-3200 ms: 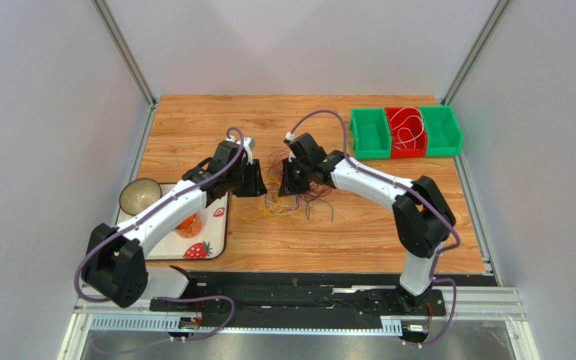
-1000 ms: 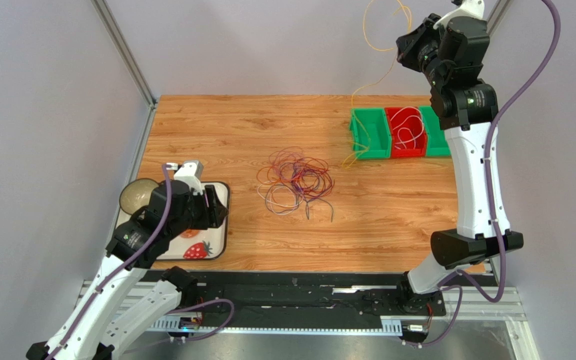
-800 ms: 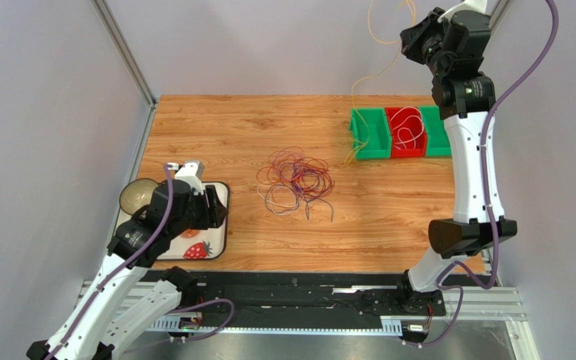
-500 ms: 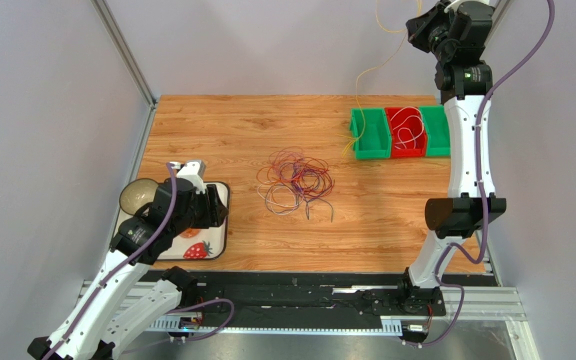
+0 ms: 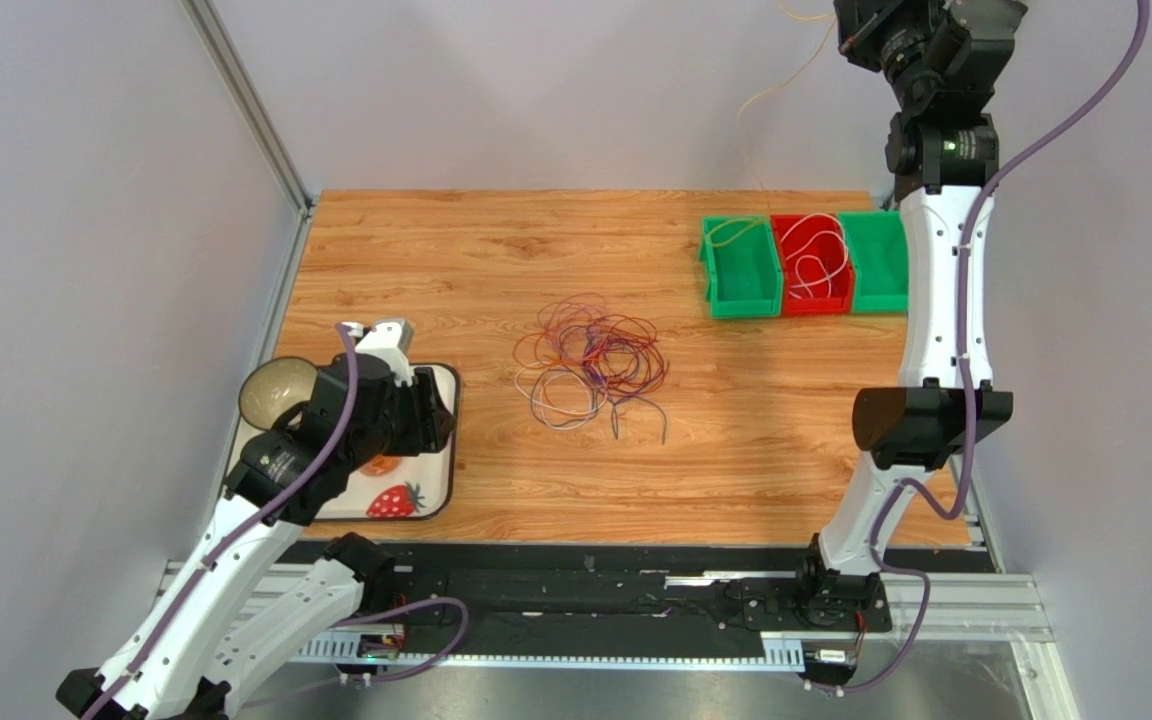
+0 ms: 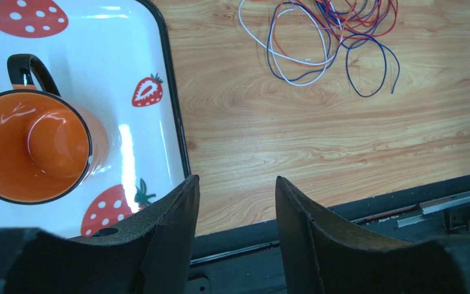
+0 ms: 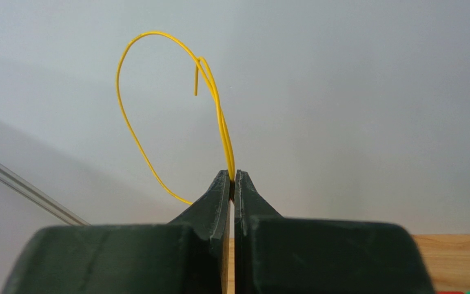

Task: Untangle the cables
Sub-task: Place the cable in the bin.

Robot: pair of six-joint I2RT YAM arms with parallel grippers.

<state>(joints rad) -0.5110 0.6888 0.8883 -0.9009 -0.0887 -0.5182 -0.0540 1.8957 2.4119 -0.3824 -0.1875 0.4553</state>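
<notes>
Right claw pinched tight on one yellow cable, raised high above the far right of the counter. Judged purpose: draw the strand's whole length free and hang it over the green bin.

Remaining cables lie tangled mid-counter. Left claw is half-open and empty, parked over the tray edge, out of the way.

Versus a second ago: the right arm is higher, and the yellow tail is off the counter, now at the bin's rim.
</notes>
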